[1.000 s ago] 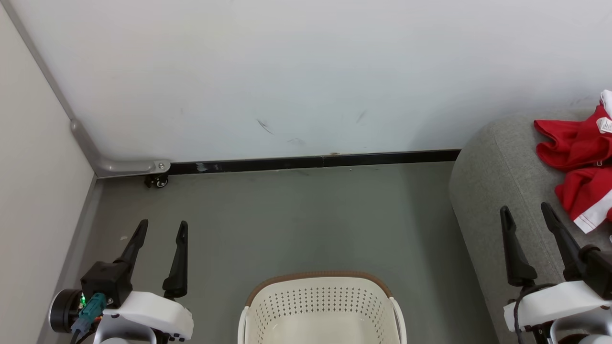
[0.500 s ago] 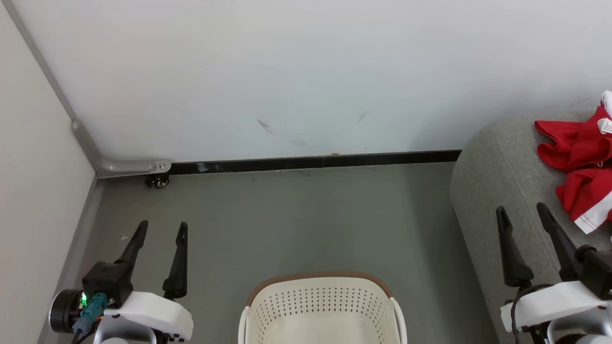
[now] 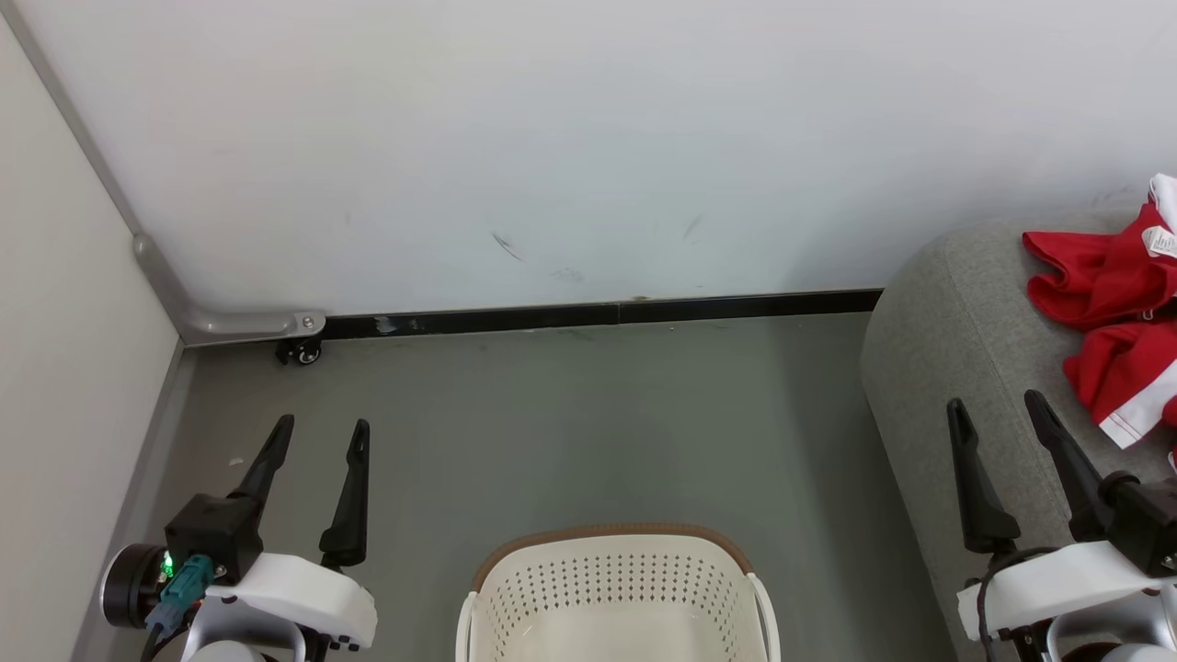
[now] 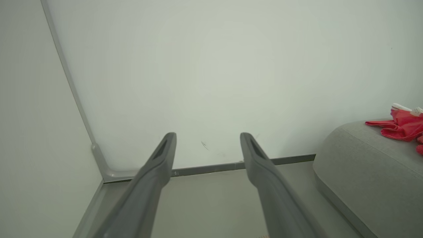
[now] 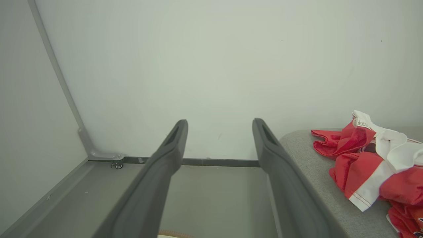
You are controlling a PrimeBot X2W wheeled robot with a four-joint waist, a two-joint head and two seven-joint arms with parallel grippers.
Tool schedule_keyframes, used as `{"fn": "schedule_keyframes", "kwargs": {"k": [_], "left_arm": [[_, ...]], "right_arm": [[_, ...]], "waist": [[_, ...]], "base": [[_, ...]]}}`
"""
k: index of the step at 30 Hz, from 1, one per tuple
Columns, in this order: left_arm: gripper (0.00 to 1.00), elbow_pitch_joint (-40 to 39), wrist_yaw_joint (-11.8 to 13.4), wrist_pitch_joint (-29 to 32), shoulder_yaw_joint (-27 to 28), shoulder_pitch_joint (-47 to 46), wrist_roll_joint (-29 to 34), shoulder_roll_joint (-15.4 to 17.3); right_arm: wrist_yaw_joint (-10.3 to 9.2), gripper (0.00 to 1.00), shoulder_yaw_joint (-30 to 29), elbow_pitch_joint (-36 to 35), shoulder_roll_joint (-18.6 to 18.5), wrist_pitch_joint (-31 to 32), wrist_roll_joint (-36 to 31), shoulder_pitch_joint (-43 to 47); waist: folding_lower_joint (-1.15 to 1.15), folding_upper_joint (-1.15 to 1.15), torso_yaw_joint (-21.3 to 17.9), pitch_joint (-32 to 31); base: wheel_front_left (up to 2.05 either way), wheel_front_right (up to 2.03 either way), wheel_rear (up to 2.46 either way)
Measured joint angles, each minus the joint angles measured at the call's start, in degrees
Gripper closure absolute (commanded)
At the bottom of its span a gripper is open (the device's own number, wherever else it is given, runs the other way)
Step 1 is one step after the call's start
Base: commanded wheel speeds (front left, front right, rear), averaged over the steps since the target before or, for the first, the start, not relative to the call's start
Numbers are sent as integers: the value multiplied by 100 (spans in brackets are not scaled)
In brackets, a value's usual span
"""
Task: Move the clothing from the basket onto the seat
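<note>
Change slight: left gripper (image 3: 322, 423) edged forward, right gripper (image 3: 995, 401) inward; both spread wide, holding nothing. Clothing (image 3: 1099, 276) lies on seat (image 3: 947, 313), just right of right gripper. Basket (image 3: 611, 532) between them looks empty, so task likely done.

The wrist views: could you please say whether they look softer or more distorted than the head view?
Left wrist view: hazy, the corner trim bows slightly. Right wrist view: also hazy, but the clothing well defined. Head view: crisp, evenly lit, the basket holes distinct.
</note>
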Motion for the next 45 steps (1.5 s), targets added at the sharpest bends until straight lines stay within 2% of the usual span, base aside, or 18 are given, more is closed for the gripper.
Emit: {"fn": "schedule_keyframes", "kwargs": {"k": [1, 2, 13, 30, 45], "left_arm": [[0, 1, -7, 0, 0, -1, 1, -3], [100, 0, -47, 0, 0, -1, 11, -3], [100, 563, -46, 41, -197, 591, -88, -378], [100, 570, -209, 431, 281, 588, -1237, -557], [100, 471, -402, 732, 659, 587, -2169, -724]], "right_arm": [[0, 0, -1, 0, 0, 0, 0, 0], [0, 100, -1, 1, 0, 0, 0, 0], [1, 100, 13, 733, 113, 32, 38, 370], [0, 100, -292, 1182, 116, 312, 1399, 34], [0, 100, -345, 1321, 115, 471, 2613, -135]], "waist": [[0, 0, -1, -2], [0, 0, -2, -4], [0, 0, -1, -5], [4, 0, -24, 14], [67, 0, -62, -2]], "base": [[0, 0, 0], [0, 0, 0], [0, 0, 0], [0, 0, 0], [0, 0, 0]]}}
